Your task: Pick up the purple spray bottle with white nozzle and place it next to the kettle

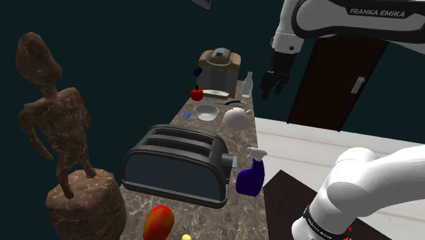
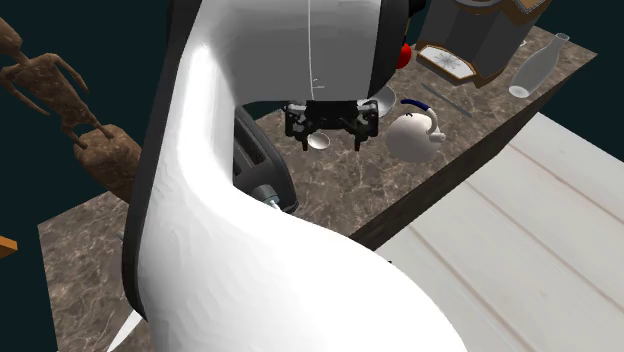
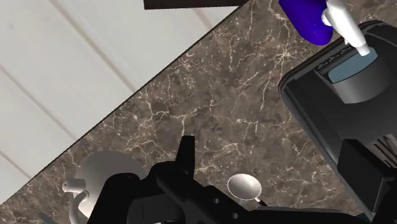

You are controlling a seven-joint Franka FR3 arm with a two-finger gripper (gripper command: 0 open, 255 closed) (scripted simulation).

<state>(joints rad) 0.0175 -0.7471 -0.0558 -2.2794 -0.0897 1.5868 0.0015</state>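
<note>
The purple spray bottle with its white nozzle stands upright at the counter's edge, just to the right of the black toaster in the shoulder view. The white kettle with a white handle stands further back on the same counter. My black gripper hangs open in the air above the kettle's end of the counter, well away from the spray bottle, with nothing between its fingers. In the wrist view the spray bottle lies far ahead beside the toaster, and the kettle is close below. From the second exterior view the gripper hovers beside the kettle.
Behind the kettle are a white bowl, a red apple, a clear glass bottle and a brown appliance. A brown statue stands left of the toaster, and an orange-red fruit lies in front of it. Pale plank floor borders the marble counter.
</note>
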